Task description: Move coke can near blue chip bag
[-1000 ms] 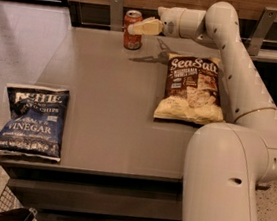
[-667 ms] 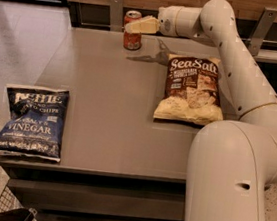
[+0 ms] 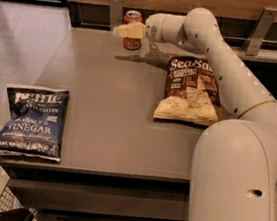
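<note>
Coke can (image 3: 131, 43) sits between the fingers (image 3: 119, 29) of the gripper (image 3: 122, 29). One cream finger lies flat across the can's near face at mid-height with its tip poking past the can's left side, and the other is hidden behind the can, but we read the fingers as open around the can rather than closed on it. We judge a side grasp at mid-body suits a small cylinder: it keeps the can from tipping and leaves the top free. The can is upright with its long axis vertical and its silver top and tab up. Its base is at table (image 3: 108, 109) level, and it rests there. Behind the fingers the wrist and arm (image 3: 221, 52) run off to the right, coming in level over the far edge of the table. Just right of the fingers and a little nearer the camera lies the brown-and-cream Sea Salt bag (image 3: 190, 91), flat under the arm; it is not our target. Well away from the fingers, left and toward the near edge, the blue chip bag (image 3: 30, 122) lies flat, its long axis running near-to-far and its VINEGAR text readable from this side. We judge the carry goes diagonally across open tabletop, keeping the can vertical, to set it down just beside that bag.
</note>
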Controlling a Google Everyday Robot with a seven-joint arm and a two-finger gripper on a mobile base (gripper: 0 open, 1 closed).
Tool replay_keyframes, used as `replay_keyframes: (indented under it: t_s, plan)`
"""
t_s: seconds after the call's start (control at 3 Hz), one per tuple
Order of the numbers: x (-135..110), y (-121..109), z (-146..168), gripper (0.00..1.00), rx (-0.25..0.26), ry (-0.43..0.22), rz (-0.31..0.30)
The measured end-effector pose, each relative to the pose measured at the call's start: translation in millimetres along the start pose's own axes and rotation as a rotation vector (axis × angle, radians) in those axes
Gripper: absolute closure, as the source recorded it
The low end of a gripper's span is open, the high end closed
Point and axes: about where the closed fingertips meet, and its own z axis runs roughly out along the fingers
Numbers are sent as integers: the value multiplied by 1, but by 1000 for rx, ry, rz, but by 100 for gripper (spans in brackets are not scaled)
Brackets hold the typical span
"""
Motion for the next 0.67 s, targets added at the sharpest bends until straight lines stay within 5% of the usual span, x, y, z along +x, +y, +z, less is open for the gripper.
replay_keyframes:
  t_s: [0.33, 0.67]
  plan:
    - [9, 4, 10, 0, 0, -23, 33]
    - [12, 7, 15, 12, -2, -30, 42]
